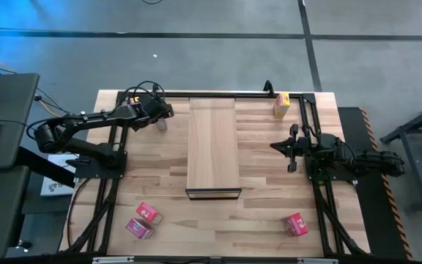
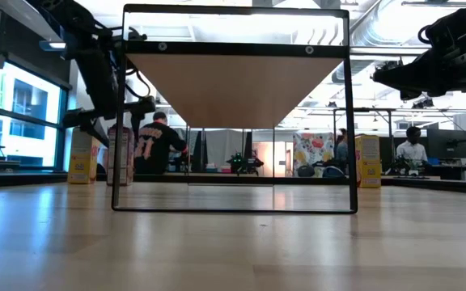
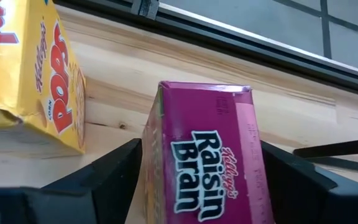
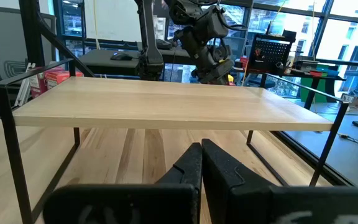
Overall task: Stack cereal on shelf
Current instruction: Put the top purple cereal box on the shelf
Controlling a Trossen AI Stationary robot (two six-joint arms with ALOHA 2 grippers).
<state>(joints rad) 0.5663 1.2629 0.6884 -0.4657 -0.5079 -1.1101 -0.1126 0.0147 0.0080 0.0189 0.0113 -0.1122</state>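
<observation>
A magenta-pink Raisin Bran cereal box (image 3: pixel 204 162) stands upright on the table at the far left, next to a yellow cereal box (image 3: pixel 36 68). My left gripper (image 3: pixel 201 149) is open, one finger on each side of the magenta box, slanting down at it. In the low view both boxes (image 2: pixel 120 153) stand under that gripper (image 2: pixel 108 105). The shelf (image 1: pixel 212 139) stands mid-table. My right gripper (image 1: pixel 288 147) waits shut to the shelf's right, touching nothing. My left gripper has one finger (image 3: pixel 104 180) by the magenta box's left side (image 3: pixel 151 174) and the other (image 3: pixel 297 180) by its right side, slanting down from the near side. Whether the fingers touch the box, I cannot tell. The box's bottom rests on the table.
Another yellow box (image 1: pixel 281 105) stands at the table's far right. Two red-pink boxes (image 1: pixel 143 220) lie near the front left edge and one (image 1: pixel 295 224) near the front right. A black rail (image 3: pixel 229 37) runs along the far edge behind the boxes.
</observation>
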